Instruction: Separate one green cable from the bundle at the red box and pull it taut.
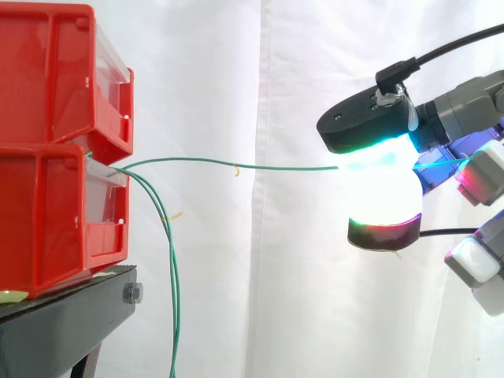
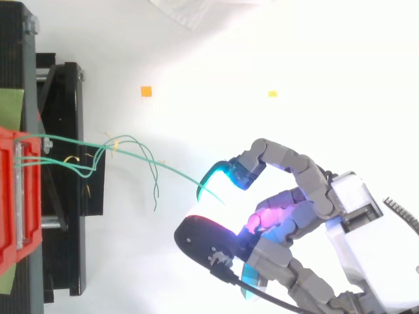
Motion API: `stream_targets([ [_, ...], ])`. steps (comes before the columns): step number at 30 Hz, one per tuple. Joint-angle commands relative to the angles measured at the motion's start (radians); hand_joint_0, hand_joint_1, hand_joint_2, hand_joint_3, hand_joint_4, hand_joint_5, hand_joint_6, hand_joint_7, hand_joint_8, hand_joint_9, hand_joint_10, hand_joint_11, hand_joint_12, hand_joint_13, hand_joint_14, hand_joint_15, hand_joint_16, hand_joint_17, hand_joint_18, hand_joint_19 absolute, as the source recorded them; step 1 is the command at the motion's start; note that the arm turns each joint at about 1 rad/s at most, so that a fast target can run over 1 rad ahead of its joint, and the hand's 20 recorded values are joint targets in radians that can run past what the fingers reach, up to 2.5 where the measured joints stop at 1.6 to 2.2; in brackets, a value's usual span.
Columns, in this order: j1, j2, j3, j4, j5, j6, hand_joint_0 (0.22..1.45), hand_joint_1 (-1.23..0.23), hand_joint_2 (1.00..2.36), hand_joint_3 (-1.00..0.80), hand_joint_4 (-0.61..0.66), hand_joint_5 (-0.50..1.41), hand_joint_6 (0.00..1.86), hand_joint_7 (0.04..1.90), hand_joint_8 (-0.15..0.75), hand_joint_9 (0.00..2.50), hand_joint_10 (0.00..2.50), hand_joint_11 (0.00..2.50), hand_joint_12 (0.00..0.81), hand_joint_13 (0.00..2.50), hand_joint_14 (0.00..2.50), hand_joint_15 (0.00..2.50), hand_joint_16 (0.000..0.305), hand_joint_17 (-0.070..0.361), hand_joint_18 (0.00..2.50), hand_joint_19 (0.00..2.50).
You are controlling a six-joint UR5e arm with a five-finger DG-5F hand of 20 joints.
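Note:
Two stacked red bins stand at the left, and the green cables come out of the front of the lower red bin [image 1: 47, 213] [image 2: 8, 196]. One green cable [image 1: 276, 168] [image 2: 171, 169] runs almost level and nearly straight from that bin to my hand [image 1: 465, 110] [image 2: 353, 203] on the right. The hand is shut on this cable, pinching it between its thumb and glowing fingertips [image 1: 378, 130]. Two other green cables [image 1: 171, 276] [image 2: 154, 178] hang loose from the bin mouth, down past the stand.
The upper red bin [image 1: 47, 79] sits on the lower one, both on a black stand [image 1: 63, 315] [image 2: 65, 229]. A white curtain is behind. In the top view, small orange [image 2: 146, 91] and yellow [image 2: 272, 93] marks lie on the white floor.

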Motion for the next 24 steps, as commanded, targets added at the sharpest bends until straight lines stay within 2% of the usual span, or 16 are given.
stream_targets([
  [1,0.000,0.000,0.000,0.002,0.000,0.000,0.70,-0.74,1.02,-0.20,0.08,0.06,0.67,1.44,0.242,1.76,0.03,0.82,0.337,1.28,0.03,0.87,0.043,0.096,0.84,0.67],
  [16,0.000,0.000,0.000,0.002,0.002,0.002,0.70,-0.74,1.02,-0.19,0.08,0.06,0.67,1.43,0.245,1.77,0.03,0.83,0.336,1.28,0.03,0.87,0.042,0.094,0.85,0.67],
  [20,0.000,0.000,0.000,0.000,0.002,0.002,0.70,-0.74,1.02,-0.19,0.08,0.06,0.67,1.42,0.245,1.72,0.03,0.74,0.334,1.28,0.03,0.85,0.041,0.093,0.85,0.67],
  [24,0.000,0.000,0.000,0.002,0.002,0.002,0.70,-0.74,1.02,-0.20,0.07,0.06,0.67,1.42,0.255,1.58,0.02,0.49,0.314,1.22,0.03,0.85,0.039,0.088,0.83,0.68],
])
